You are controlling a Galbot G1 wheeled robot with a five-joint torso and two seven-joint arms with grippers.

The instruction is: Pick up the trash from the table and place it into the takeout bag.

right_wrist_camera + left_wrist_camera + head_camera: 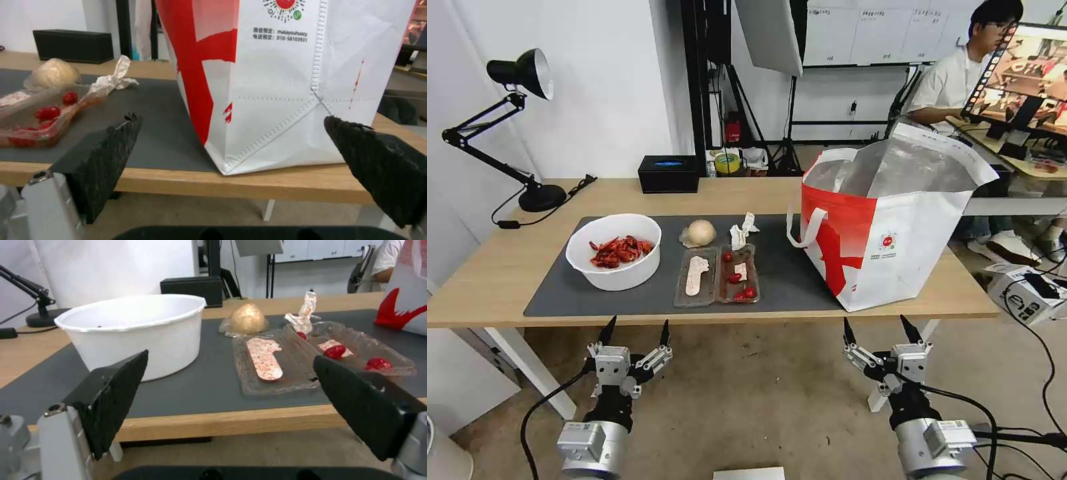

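Both grippers hover in front of the desk (pixel 487 280) edge, the left gripper (pixel 634 331) and right gripper (pixel 882 328) with fingers spread wide and empty, apparently ready to reach; trash waits on the mat: bowl (pixel 614 251), tomato tray (pixel 718 275), bun (pixel 700 233), tissue (pixel 742 233), beside the open takeout bag (pixel 894 227).

**Printed text on the takeout bag**

The takeout bag (pixel 285 83), a white tote with a red panel, carries the only readable print. On its white side panel sits a small round red logo (pixel 285 5) ringed with dots, like a scannable code. Beneath it run 2 short lines of small dark print. The first is Chinese characters followed by the Latin letters "malayouhuoxy", hard to make out exactly. The second is Chinese characters followed by a phone number that reads roughly 010-58103931. In the head view the same logo (pixel 887 241) is too small to read.
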